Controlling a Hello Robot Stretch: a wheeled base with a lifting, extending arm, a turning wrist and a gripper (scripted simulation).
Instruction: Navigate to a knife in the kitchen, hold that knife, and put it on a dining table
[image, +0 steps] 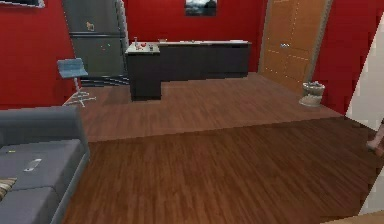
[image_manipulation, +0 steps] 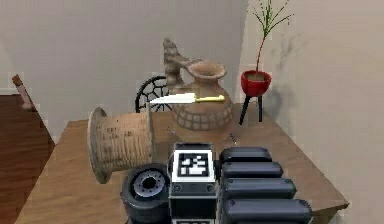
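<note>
Fingertips I cannot make out at the gripper (image_manipulation: 148, 190), so their state, and any hold, I cannot tell. Beyond it the knife (image_manipulation: 188, 98) shows before a pot (image_manipulation: 203, 100), above the table (image_manipulation: 75, 165). I judge the fetching done and the setting-down left.

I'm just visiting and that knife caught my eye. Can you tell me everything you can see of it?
The knife has a pale, whitish blade and a yellow handle. It lies level across the arm side view, blade toward the picture's left, handle toward its right. It shows in front of the brown pot, higher in the picture than the wooden table and the wooden spool. Whether it rests on anything, or what touches it, cannot be told.
</note>
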